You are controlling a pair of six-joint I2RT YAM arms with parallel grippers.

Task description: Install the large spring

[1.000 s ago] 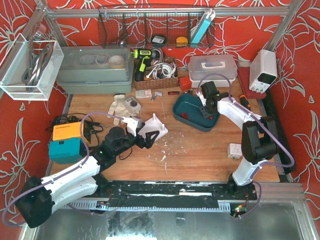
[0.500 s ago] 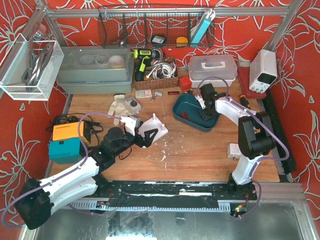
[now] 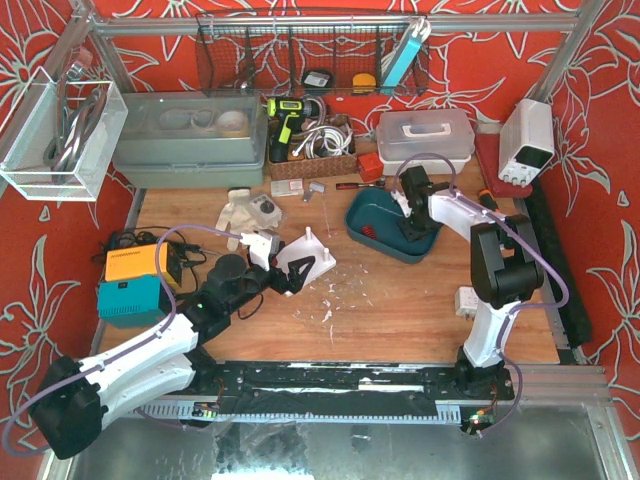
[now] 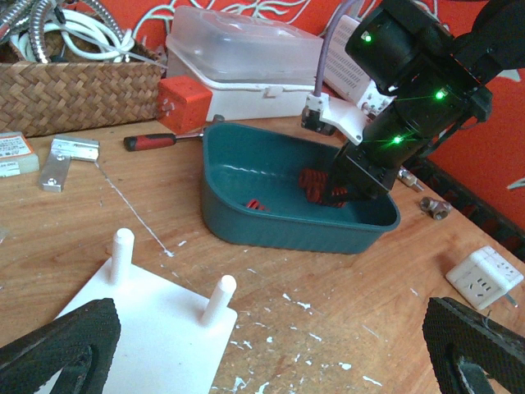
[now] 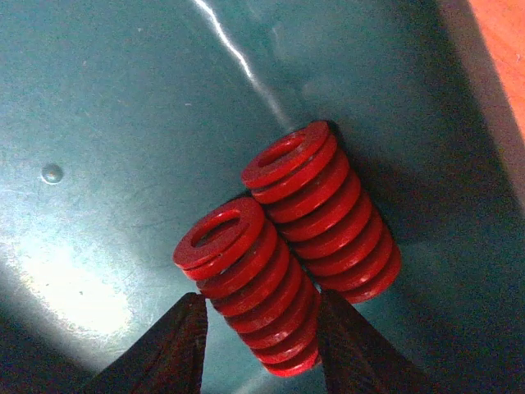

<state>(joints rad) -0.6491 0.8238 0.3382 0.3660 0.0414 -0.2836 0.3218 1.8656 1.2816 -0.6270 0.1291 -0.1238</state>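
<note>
The right fingers reach down into the teal bin. Two red springs lie there side by side, touching. The fingers are open, one on each side of the near spring, with the other spring just beside it. The left fingers are spread wide and hold nothing, well above the white peg plate on the tabletop.

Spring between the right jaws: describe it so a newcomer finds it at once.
Find the teal bin on the wooden table. Two large red springs lie touching inside it. The wanted spring sits between the jaws of the right gripper; the other spring lies outside them.
</note>
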